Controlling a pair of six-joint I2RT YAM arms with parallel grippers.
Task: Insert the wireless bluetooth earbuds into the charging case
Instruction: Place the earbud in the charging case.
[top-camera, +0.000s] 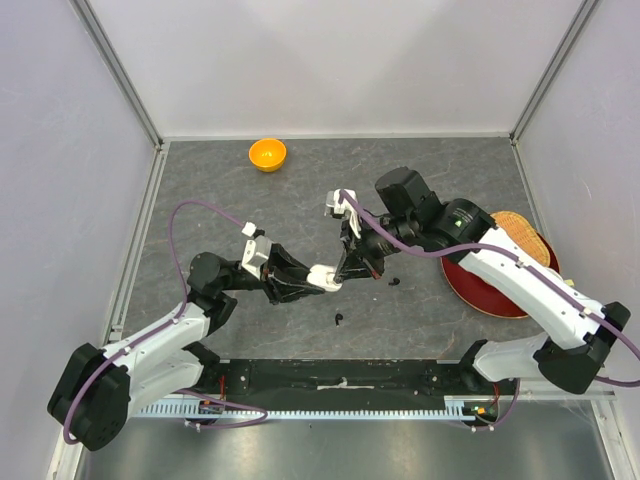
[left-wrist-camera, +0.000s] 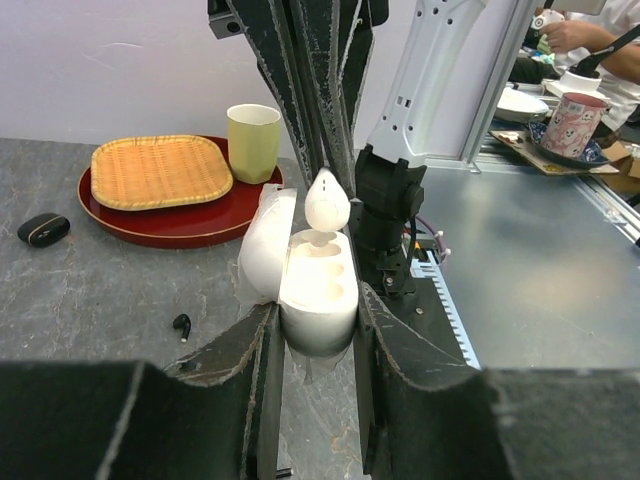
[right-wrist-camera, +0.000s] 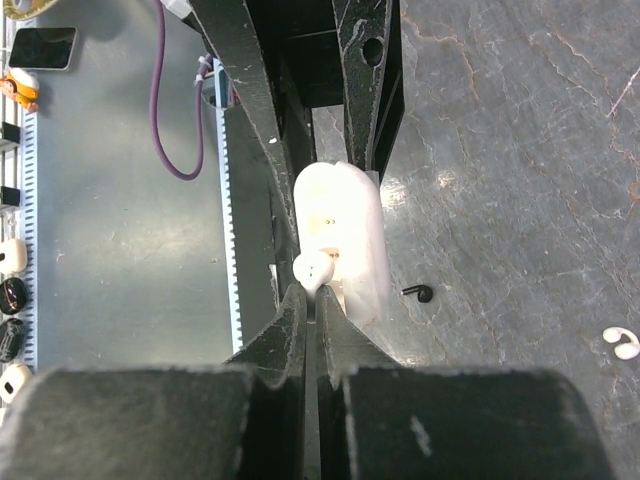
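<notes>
A white charging case (left-wrist-camera: 320, 275) with its lid swung open to the left is clamped between the fingers of my left gripper (left-wrist-camera: 317, 320), raised above the table. My right gripper (right-wrist-camera: 318, 292) is shut on a white earbud (right-wrist-camera: 312, 268), which hangs tip down right over the far socket of the case (right-wrist-camera: 345, 215). In the top view the two grippers meet mid-table at the case (top-camera: 324, 277). A black earbud (left-wrist-camera: 182, 325) lies on the table beside the case. Another black earbud (top-camera: 338, 320) lies nearer the arm bases. A closed black charging case (left-wrist-camera: 43, 229) rests farther off.
A red round tray (top-camera: 480, 295) at the right carries a woven square mat (left-wrist-camera: 160, 170) and a yellow-green cup (left-wrist-camera: 253, 140). An orange bowl (top-camera: 267, 154) sits at the back. A white earbud (right-wrist-camera: 620, 343) lies on the grey table beyond the case.
</notes>
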